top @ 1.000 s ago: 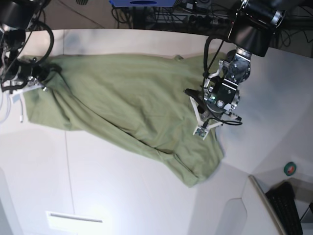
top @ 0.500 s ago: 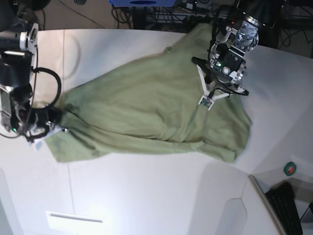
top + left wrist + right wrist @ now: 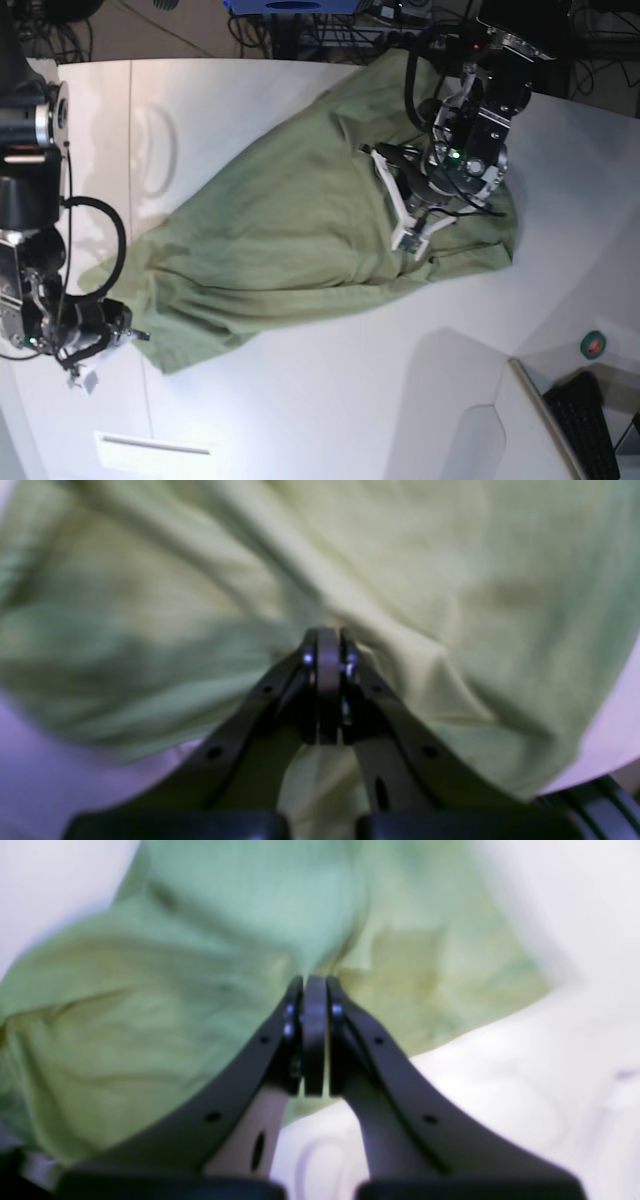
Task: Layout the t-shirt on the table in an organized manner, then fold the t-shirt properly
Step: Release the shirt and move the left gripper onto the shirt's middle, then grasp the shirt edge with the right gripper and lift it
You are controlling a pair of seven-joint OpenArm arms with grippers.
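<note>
Stretching the t-shirt (image 3: 290, 230) flat is the step in hand, judging by how both arms hold it at opposite ends. The left gripper (image 3: 327, 645) is clenched on a ridge of cloth, its jaws pressed together with fabric pinched between them; in the base view it sits toward 2 o'clock (image 3: 412, 228). The right gripper (image 3: 315, 990) is likewise clamped on the shirt's edge, and sits near 8 o'clock (image 3: 110, 335). The shirt lies slung diagonally across the white worktop (image 3: 330, 400), from 1 o'clock down to 8 o'clock, bunched and not yet squared.

To do this well, I would keep the two grips level and pull apart evenly, just enough to draw out the slack, then lower the cloth so it settles without new creases. Uneven tension would likely twist it.

The fabric looks soft and matte, an olive green that drapes in long diagonal folds and rounded pleats near each pinch. The worktop is smooth, faintly glossy, with a thin dark seam. Both wrist views are blurred, so finer weave cannot be told.
</note>
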